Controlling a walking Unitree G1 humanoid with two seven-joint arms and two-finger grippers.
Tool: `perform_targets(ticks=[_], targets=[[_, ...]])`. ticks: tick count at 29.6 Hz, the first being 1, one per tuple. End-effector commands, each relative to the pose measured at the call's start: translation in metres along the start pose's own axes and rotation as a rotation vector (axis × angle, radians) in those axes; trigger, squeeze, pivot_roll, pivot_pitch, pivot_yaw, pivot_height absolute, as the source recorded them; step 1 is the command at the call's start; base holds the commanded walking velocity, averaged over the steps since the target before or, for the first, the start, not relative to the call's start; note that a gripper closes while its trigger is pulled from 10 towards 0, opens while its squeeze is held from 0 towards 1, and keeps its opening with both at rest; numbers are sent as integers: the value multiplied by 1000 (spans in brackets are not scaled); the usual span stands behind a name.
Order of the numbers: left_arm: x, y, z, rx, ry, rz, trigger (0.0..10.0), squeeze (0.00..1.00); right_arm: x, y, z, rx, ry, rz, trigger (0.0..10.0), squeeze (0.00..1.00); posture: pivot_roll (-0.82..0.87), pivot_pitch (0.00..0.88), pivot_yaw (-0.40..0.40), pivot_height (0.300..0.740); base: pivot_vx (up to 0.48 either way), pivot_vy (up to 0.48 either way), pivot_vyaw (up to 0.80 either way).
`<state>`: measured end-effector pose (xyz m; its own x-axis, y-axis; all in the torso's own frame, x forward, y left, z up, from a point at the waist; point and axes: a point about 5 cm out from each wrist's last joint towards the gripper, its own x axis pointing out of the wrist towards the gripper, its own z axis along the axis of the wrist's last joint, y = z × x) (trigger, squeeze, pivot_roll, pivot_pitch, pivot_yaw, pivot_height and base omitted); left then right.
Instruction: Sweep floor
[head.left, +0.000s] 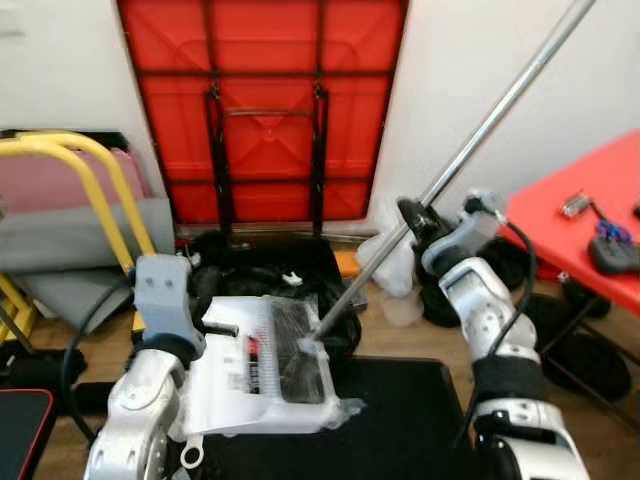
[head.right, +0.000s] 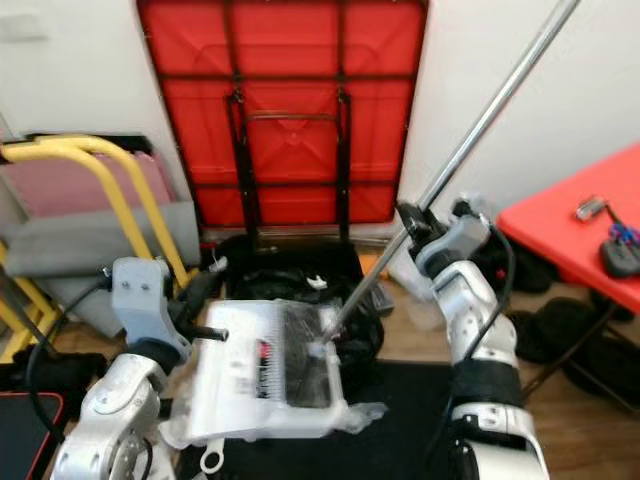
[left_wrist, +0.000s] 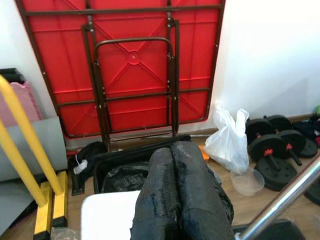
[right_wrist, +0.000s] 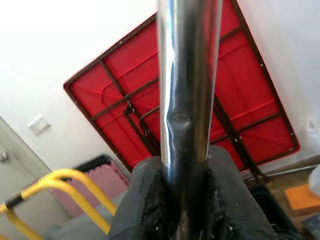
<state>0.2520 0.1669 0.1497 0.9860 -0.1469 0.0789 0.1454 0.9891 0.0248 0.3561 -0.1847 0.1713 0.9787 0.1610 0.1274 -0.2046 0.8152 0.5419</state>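
Your right claw (head.right: 418, 228) is clamped on the broom pole (head.right: 470, 137) and your left claw (left_wrist: 182, 200), fingers together, holds the white dustpan (head.right: 262, 380); draw the bristles slowly over its lip

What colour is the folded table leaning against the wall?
Red, with a dark metal frame; the folded table shows best in the left wrist view.

You see bright, even daylight on the white wall (head.left: 80, 60). Both eye views look slightly soft. The shiny metal pole (right_wrist: 187, 100) carries a glare streak, and the black fabric-covered fingers (left_wrist: 182, 200) blur up close.
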Motion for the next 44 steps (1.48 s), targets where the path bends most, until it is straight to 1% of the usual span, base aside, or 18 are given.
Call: perform_targets(ticks=[1,8,10,12,16,26,27,31,35,36,37,39,41,44], targets=[[0,-4,-1,-13,1,-13,10000,0,2,1,20,-7,-76,12,10000,0,-78,0,-46,740,341,0,0],[0,-4,-1,-12,-1,-16,10000,0,2,1,20,-20,-73,16,10000,0,-78,0,-47,740,345,0,0],[0,-5,0,-11,-3,-16,10000,0,2,4,17,-51,-61,30,10000,0,-78,0,-47,740,345,0,0],[0,-5,0,-11,-3,-16,10000,0,2,4,17,-51,-61,30,10000,0,-78,0,-47,740,345,0,0],[0,-5,0,-11,-4,-18,10000,0,1,7,13,-79,-45,43,10000,0,-78,0,-49,740,342,0,0],[-2,-7,1,-12,-4,-20,10000,0,2,10,12,-85,-39,53,10000,0,-77,0,-50,740,343,0,0],[-4,-8,1,-14,-3,-20,10000,0,5,13,14,-96,-43,66,10000,0,-77,0,-52,740,345,0,0],[-8,-10,2,-18,2,-20,10000,0,9,18,16,-118,-44,84,10000,0,-74,4,-58,740,345,0,0],[-9,-10,2,-19,3,-21,10000,0,10,19,17,-124,-44,89,10000,0,-73,10,-59,740,345,0,0],[-12,-12,2,-21,6,-22,10000,0,11,20,17,-132,-41,93,10000,0,-68,31,-67,740,341,0,0],[-12,-12,2,-21,6,-22,10000,0,11,20,17,-132,-41,93,10000,0,-68,31,-67,740,341,0,0],[-18,-14,2,-29,15,-22,10000,0,12,21,16,-146,-31,99,10000,0,-66,49,-72,740,349,0,0],[-20,-15,1,-31,21,-21,10000,0,12,21,16,-148,-27,106,10000,0,-67,59,-74,740,345,0,0],[-26,-17,1,-33,30,-20,10000,0,13,23,17,-159,-22,125,10000,0,-61,86,-84,740,342,0,794]])
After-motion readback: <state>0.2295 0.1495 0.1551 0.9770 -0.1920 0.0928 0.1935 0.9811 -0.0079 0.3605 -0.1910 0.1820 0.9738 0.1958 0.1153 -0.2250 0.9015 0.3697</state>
